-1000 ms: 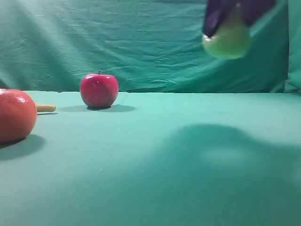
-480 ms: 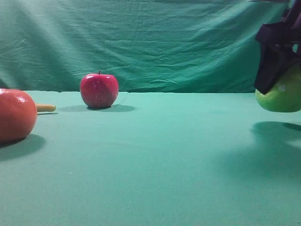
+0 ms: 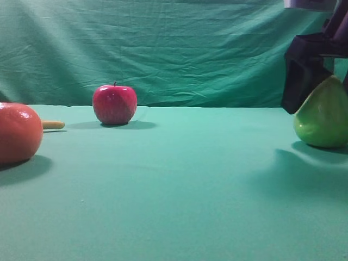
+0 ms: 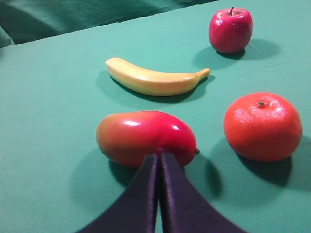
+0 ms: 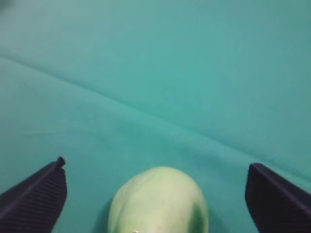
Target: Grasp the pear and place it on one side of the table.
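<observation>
The yellow-green pear (image 3: 324,117) stands upright on the teal table (image 3: 174,190) at the far right edge of the high view. My right gripper (image 3: 318,95) hangs over it, open. In the right wrist view its dark fingers (image 5: 36,194) stand wide apart on either side of the pear (image 5: 158,201), with cloth showing in both gaps, so nothing is held. My left gripper (image 4: 158,156) is shut and empty, its tips just in front of a red-yellow mango (image 4: 146,136).
A red apple (image 3: 114,104) stands at the back left, a large orange fruit (image 3: 19,132) at the left edge, with a banana tip (image 3: 53,124) behind it. The left wrist view shows the banana (image 4: 153,80), apple (image 4: 230,29) and orange (image 4: 262,126). A wrinkled backdrop (image 3: 190,49) closes the rear.
The right gripper carried the pear from high up down to the table at the far right. Its jaws then spread wide and let the pear go. The left arm has not moved.
</observation>
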You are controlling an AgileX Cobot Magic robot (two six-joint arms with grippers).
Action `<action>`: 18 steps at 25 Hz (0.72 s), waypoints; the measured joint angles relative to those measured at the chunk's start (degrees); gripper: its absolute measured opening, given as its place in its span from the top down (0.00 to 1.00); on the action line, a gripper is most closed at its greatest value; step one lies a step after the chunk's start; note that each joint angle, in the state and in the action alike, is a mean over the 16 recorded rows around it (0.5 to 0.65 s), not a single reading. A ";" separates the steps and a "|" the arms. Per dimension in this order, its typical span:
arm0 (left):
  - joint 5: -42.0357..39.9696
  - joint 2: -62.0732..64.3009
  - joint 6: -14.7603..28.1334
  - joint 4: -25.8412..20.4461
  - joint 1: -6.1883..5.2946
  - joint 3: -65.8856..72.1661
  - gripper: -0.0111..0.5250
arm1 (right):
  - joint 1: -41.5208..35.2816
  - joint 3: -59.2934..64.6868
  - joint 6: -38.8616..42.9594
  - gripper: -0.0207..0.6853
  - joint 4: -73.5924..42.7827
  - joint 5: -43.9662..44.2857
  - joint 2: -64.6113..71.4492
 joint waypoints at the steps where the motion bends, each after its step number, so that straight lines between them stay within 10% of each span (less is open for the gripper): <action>1: 0.00 0.00 0.00 0.00 0.00 0.00 0.98 | 0.00 -0.60 0.02 0.07 -0.01 1.11 -1.17; 18: 0.00 0.00 0.00 0.00 0.00 0.00 0.98 | 0.00 -1.51 2.95 0.94 -0.26 20.44 -33.03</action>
